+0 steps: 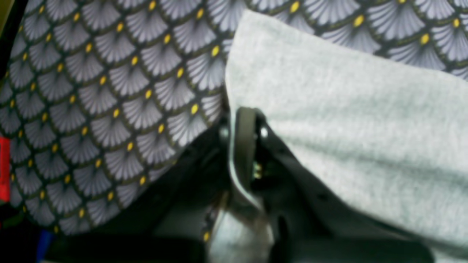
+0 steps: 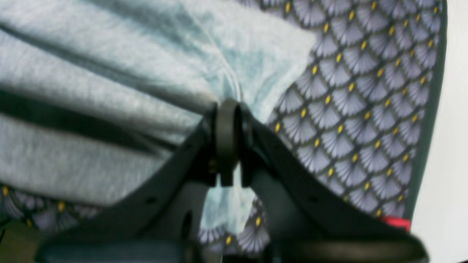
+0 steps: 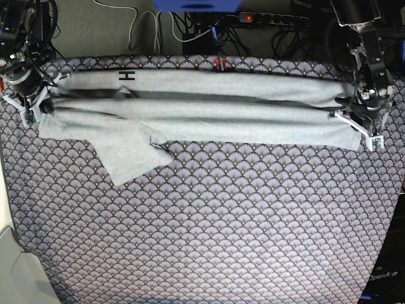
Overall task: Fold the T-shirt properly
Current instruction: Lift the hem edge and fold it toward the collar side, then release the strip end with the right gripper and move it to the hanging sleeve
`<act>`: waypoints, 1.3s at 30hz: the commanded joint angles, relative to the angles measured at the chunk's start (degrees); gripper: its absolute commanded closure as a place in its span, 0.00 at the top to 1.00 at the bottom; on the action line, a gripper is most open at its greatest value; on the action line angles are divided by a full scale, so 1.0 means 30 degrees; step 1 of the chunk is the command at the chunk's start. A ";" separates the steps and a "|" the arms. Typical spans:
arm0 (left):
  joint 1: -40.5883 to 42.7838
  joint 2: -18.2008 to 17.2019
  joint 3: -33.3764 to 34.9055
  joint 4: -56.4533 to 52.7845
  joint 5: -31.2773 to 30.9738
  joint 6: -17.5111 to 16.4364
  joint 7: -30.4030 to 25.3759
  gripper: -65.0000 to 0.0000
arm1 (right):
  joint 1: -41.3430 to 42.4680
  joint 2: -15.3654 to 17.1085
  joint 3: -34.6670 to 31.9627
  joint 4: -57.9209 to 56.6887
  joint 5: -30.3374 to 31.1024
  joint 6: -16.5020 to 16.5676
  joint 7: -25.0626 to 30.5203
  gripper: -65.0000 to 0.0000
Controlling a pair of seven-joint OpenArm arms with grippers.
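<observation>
The T-shirt (image 3: 209, 111) is stretched out in a long, narrow band across the far part of the table (image 3: 209, 240), folded lengthwise into several layers with dark creases running along it. One sleeve (image 3: 130, 152) hangs out of the band toward the near side, lying flat on the purple-grey fan-patterned cloth (image 3: 221, 215) that covers the table. A bit of black lettering (image 3: 127, 76) shows on the far layer near the base view's left end.

The right end effector (image 2: 227, 109) sits at that left end, its jaws pressed together on a bunched fold of the T-shirt; the wrist view shows light fabric squeezed between the dark fingers and poking out below them. The left end effector (image 1: 245, 117) is at the opposite end, clamped on the edge of the T-shirt there, with grey fabric running away from it and a sliver of cloth between its jaws.

Beyond the table's far edge lie cables (image 3: 190, 25) and a power strip (image 3: 272, 19).
</observation>
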 commanded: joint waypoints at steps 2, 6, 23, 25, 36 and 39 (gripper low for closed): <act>-0.0085 -0.0375 -0.0163 0.0311 0.0279 0.0249 -0.0333 0.01 | 0.0022 0.0332 0.0205 0.0155 0.0008 -0.0101 0.0178 0.00; -0.0085 -0.0346 -0.0134 0.0311 0.0279 0.0249 -0.0333 0.01 | -0.0505 0.0332 0.0205 0.0185 0.0008 -0.0101 0.0207 0.00; 0.0267 -0.0346 -0.0222 0.0370 0.0279 -0.4205 0.1836 0.55 | -0.0652 0.0362 0.0263 0.0185 0.0008 -0.0101 0.0119 0.27; 0.0296 -0.0346 -0.0222 0.0399 0.0279 -0.4205 0.1807 0.56 | -0.0652 0.0391 0.0263 0.0185 0.0008 -0.0101 0.0119 0.31; 0.0560 -0.0405 -0.0222 0.0516 0.0279 -0.4352 0.1953 0.57 | -0.0681 0.0420 0.1465 0.0185 0.0008 -0.0101 0.0090 0.36; 0.0589 -0.0522 -0.0603 0.0575 0.0279 -0.4440 0.1953 0.57 | -0.0652 0.0420 0.1992 0.0272 0.0008 -0.0101 0.0090 0.36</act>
